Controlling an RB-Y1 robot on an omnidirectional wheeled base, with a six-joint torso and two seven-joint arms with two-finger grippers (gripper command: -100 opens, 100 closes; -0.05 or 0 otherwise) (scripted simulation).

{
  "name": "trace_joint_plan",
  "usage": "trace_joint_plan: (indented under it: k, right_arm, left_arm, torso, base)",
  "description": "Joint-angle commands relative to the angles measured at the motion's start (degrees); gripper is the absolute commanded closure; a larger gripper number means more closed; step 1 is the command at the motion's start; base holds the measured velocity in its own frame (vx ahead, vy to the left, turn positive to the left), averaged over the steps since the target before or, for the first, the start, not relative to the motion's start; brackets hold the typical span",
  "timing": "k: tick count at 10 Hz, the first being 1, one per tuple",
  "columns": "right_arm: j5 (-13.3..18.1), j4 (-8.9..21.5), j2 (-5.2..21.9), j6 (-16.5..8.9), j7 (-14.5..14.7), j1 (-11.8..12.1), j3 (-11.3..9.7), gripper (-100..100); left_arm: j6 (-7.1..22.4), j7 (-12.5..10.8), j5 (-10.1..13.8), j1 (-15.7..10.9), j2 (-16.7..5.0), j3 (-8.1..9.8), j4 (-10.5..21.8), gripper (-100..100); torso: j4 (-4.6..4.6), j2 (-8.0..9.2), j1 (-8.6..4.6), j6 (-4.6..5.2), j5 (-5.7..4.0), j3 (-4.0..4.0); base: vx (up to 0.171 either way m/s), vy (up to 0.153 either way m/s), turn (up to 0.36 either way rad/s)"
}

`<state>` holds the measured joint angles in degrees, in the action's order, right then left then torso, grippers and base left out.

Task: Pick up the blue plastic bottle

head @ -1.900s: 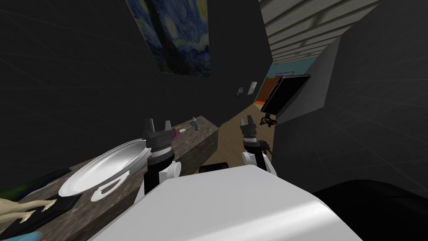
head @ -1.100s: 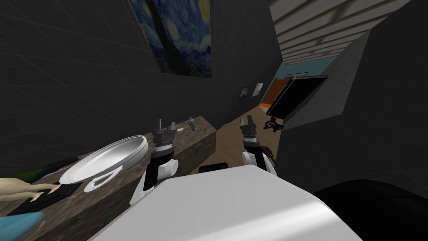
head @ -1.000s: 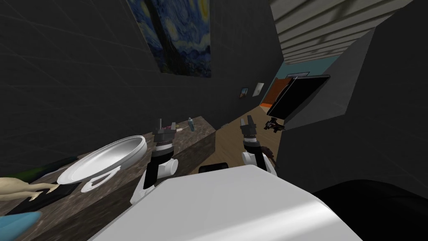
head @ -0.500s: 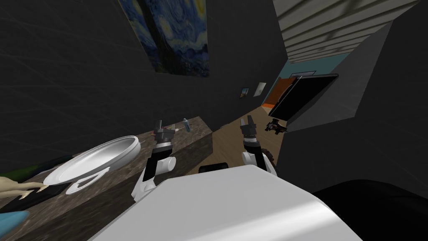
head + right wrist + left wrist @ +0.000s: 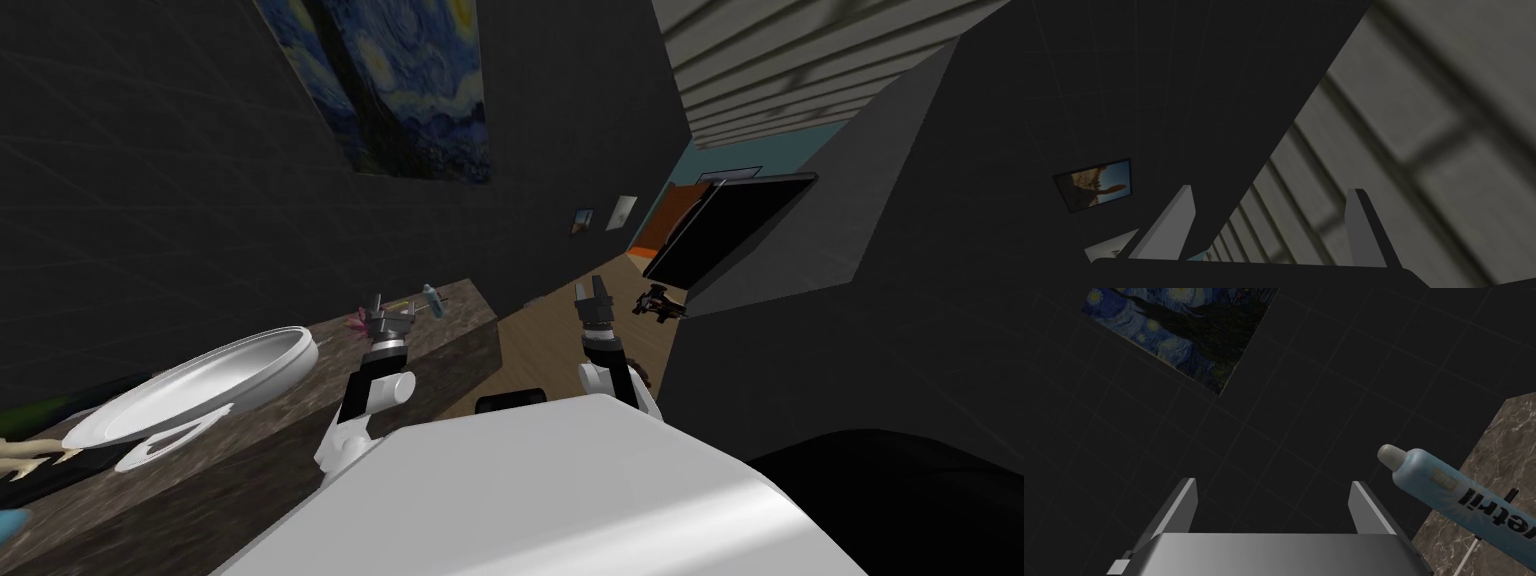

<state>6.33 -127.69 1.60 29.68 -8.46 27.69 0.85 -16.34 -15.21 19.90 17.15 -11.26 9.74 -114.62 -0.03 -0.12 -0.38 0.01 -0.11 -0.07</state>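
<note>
Bottle [image 5: 1456, 495] — pale blue, white-capped — rests on the brown marbled counter [image 5: 1511, 438], just beside the left gripper [image 5: 1272, 483] but outside its fingers; these stand wide apart, holding nothing. Best, I judge, to shift the hand sideways until the bottle's body lies between them, then close across its width — not the cap; right gripper [image 5: 597, 290] hangs open, empty.

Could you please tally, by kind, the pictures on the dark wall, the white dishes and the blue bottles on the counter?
pictures: 3 (large blue painting, small dark picture, small pale picture)
white dish: 1
blue bottle: 1
Total: 5
</note>
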Motion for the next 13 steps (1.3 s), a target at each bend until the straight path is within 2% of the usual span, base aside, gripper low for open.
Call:
trace_joint_plan:
  k: [1,7,13]
  right_arm:
    - [0.0,0.0,0.0,0.0,0.0,0.0,0.0,0]
    - [0.0,0.0,0.0,0.0,0.0,0.0,0.0,0]
    - [0.0,0.0,0.01,0.0,0.0,0.01,0.01,0]
  left_arm:
    - [1.35,-1.51,2.36,-1.15,-0.33,1.56,2.04,-100]
    - [6.91,-8.56,12.66,-4.36,0.98,8.25,9.59,-100]
    - [10.81,-15.33,20.63,-6.04,4.55,14.09,15.18,-100]
  torso:
    - [0.0,0.0,0.0,0.0,0.0,0.0]
    - [-0.02,-0.06,-0.07,0.0,-0.01,-0.04]
    - [-0.05,-0.2,0.31,0.0,0.07,-0.12]
  base:
    - [0.01,-0.082,-0.001]
    - [0.029,-0.133,-0.018]
    - [0.061,-0.048,-0.066]
